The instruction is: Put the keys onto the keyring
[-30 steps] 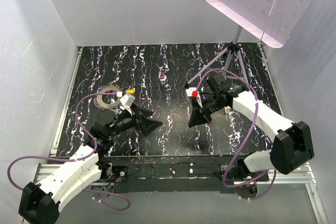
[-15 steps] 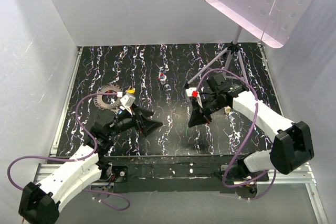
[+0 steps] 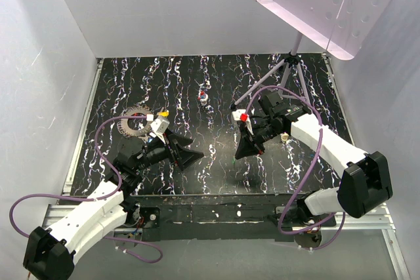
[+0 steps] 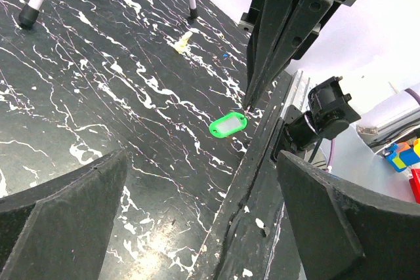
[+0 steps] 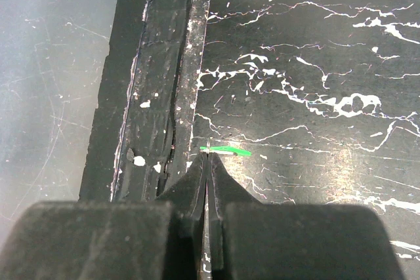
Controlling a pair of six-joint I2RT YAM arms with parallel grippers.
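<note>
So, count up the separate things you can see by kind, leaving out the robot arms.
Green key: 1
Grey toothed keyring: 1
Red-white-blue blob: 1
Beige lump: 1
Tripod stand: 1
Yellow object by the keyring: 1
Total: at least 6
Blue speck near the lump: too small to identify, not counted.

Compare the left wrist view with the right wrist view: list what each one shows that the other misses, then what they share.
Left wrist only: the wide-open left fingers, the stand's feet, the beige lump, and the green key face-on. Right wrist only: that key edge-on, a thin green sliver, with the right fingers seen from behind, pressed together. Both: the green key at the right fingers' tips, the marbled table and its near edge. The key is gripped.
</note>
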